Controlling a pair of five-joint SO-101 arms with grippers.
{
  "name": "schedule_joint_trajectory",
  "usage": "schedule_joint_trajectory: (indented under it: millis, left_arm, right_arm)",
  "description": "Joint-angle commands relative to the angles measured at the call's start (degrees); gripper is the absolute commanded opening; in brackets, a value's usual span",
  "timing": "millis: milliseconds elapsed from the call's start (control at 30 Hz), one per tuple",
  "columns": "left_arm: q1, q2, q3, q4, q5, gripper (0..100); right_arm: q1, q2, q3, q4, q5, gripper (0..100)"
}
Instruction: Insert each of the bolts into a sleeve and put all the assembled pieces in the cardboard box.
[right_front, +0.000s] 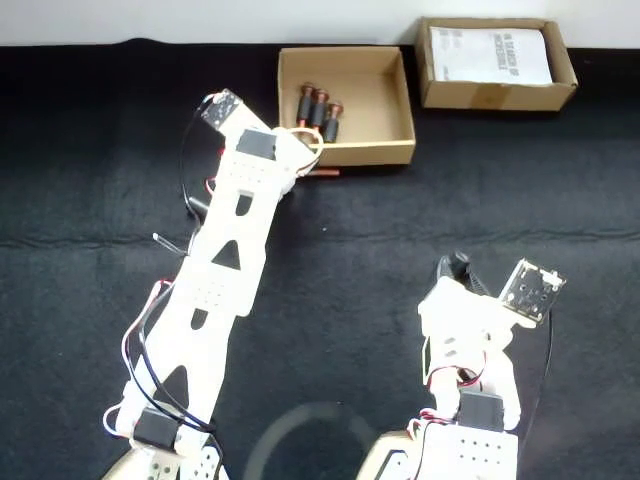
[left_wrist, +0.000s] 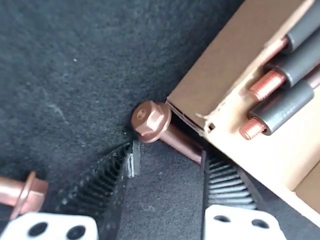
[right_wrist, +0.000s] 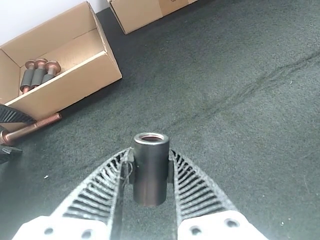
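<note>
- A table (right_front: 400, 220) is covered by a black cloth, which is creased across its width.
- An open cardboard box (right_front: 365, 153) is set at the far edge, with a second box (right_front: 495, 97) just beside it.
- A copper-coloured bolt (left_wrist: 150, 121) is laid on the cloth, just beside the cardboard box's near wall.
- A second bolt (left_wrist: 22, 192) is laid nearby, apart from both boxes.

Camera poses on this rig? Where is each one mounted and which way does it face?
High view: fixed above the table, looking down; both arms show, left hand at the cardboard box, right hand apart from it.
Left wrist view: on the left wrist, looking past its open fingers at a bolt lying against the box wall.
Right wrist view: on the right wrist, looking over its hand, shut on a sleeve, toward the box.
Shared: both wrist views catch that bolt and the assembled pieces in the box.
</note>
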Motion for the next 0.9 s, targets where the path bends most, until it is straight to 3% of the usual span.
schedule_joint_trajectory:
  millis: [0, 67, 300, 533, 633, 867]
  left_arm:
    - [-1.8, -0.4, 1.5, -0.9, 0.1, 11]
    - [-2.2, -0.5, 2.7, -0.9, -1.7, 0]
    - [-3.7, -0.6, 2.9, 3.4, -5.3, 1]
    - [-2.0, -0.7, 0.5, 14.5, -22.9, 1]
    - [-1.4, -0.7, -0.3, 14.5, -30.2, 1]
    - [3.6, -3.6, 0.3, 14.6, -39.5, 1]
  right_arm:
    - [-0.5, -1.0, 7.7, 0.1, 0.1, 0.6]
    - [-0.5, -1.0, 7.7, 0.8, 0.1, 0.6]
    - [-0.6, -1.0, 7.6, 2.2, 0.1, 0.6]
    - [-0.6, -1.0, 7.6, 2.1, 0.1, 0.6]
    - [-0.6, -1.0, 7.7, 2.1, 0.1, 0.6]
    - [-0.6, -1.0, 7.7, 2.1, 0.1, 0.6]
